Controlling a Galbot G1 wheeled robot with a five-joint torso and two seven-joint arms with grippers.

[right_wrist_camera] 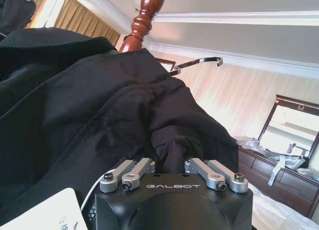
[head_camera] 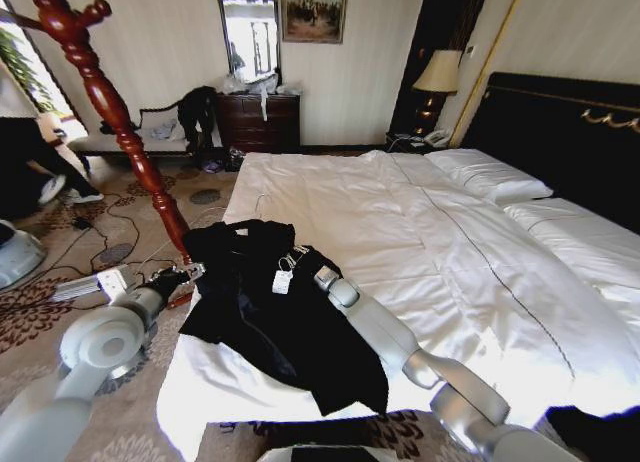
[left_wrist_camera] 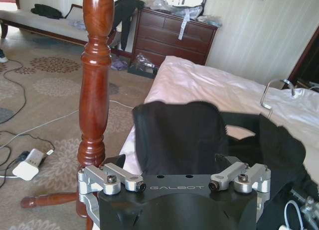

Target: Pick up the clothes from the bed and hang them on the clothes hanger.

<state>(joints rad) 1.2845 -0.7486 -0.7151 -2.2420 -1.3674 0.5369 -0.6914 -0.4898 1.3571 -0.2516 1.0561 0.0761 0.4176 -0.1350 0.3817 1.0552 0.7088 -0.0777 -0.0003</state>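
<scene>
grippers number two, one on each arm. left gripper [head_camera: 188,274] sits at the near left corner of the bed [head_camera: 420,222], at the left edge of the clothes [head_camera: 270,312] and just beside the lower pole of the clothes hanger [head_camera: 120,122]. in the left wrist view the left gripper [left_wrist_camera: 177,182] has its linkage arms spread wide; the fingertips are hidden below the gripper body, so whether they touch cloth cannot be told. the black fabric [left_wrist_camera: 184,135] lies right in front of it on the white sheet, with the reddish pole [left_wrist_camera: 94,90] standing beside it on the carpet [left_wrist_camera: 45,90].

one black garment lies spread on the near left part of the bed, with one small white tag [head_camera: 283,281] on it and one metal hook [left_wrist_camera: 276,90] near its top edge. further right, the right gripper [head_camera: 305,262] rests on the garment's upper part next to the tag. in the right wrist view the right gripper [right_wrist_camera: 172,170] has its linkage arms drawn close together, pinching a bunched fold of the black cloth [right_wrist_camera: 75,105]; the hook [right_wrist_camera: 199,62] pokes out past the fabric.

behind stands one dresser [head_camera: 258,120] with one mirror [head_camera: 250,32], and to the right one lamp [head_camera: 438,77] beside the black headboard [head_camera: 560,132]. two white pillows [head_camera: 495,177] lie against it.
</scene>
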